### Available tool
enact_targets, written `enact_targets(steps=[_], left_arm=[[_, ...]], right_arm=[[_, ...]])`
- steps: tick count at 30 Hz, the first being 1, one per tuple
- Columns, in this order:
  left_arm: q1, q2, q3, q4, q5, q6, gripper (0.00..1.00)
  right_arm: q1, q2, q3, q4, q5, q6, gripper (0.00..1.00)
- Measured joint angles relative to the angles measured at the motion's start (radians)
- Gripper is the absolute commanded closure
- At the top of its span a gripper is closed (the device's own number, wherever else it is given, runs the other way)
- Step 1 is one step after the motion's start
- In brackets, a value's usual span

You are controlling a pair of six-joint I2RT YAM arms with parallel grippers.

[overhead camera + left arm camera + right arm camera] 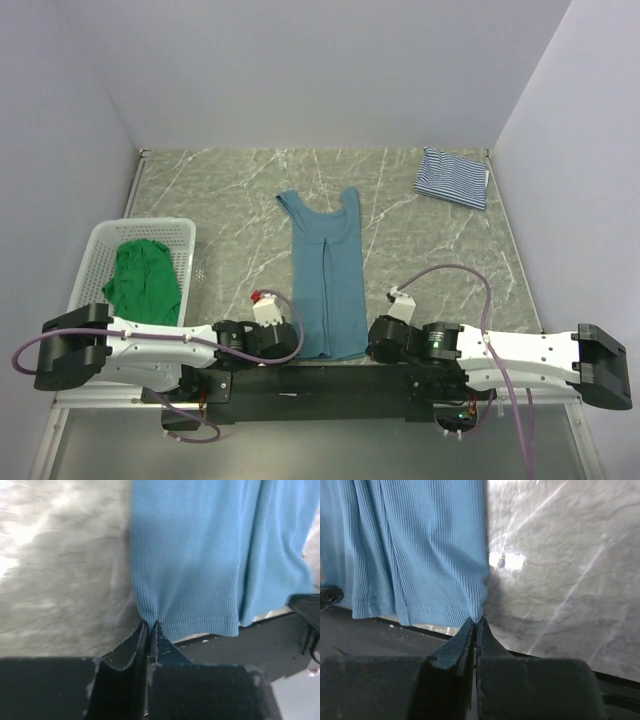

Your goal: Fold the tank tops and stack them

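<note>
The left gripper (149,626) and right gripper (475,622) each pinch a six-o'clock hem corner of the teal tank top (325,290); such thin bites may slip during an uneven lift.

Ribbed matt knit cloth on the teal-blue tank top (200,555); glossy marbled table (560,555)

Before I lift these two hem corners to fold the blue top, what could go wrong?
1. The left gripper and right gripper each pinch only the very corner of the blue top, so the fabric may slip out as it rises.
2. The top's sides are folded inward and meet loosely along the middle; they may fall open when lifted.
</note>
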Motion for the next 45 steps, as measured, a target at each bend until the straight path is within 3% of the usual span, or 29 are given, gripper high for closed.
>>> enact_targets(steps=[9,25,39,44,45], left_arm=[[0.027,-0.021,0.121,-0.154,-0.088,-0.001,1.0],[0.327,0.017,0.225,-0.082,-0.089,0.217,1.0],[0.679,0.422,0.509,0.093,0.074,0.482,0.99],[0.754,0.557,0.621,0.127,0.131,0.55,0.9],[0.761,0.576,0.636,0.137,0.14,0.558,0.82]], right_arm=[[-0.005,0.089,0.161,-0.06,0.096,-0.021,1.0],[-0.263,0.299,0.309,0.064,0.123,-0.274,1.0],[-0.612,0.644,0.571,0.249,-0.023,-0.521,1.0],[-0.686,0.769,0.642,0.29,-0.086,-0.569,0.8],[-0.696,0.788,0.652,0.296,-0.094,-0.579,0.77]])
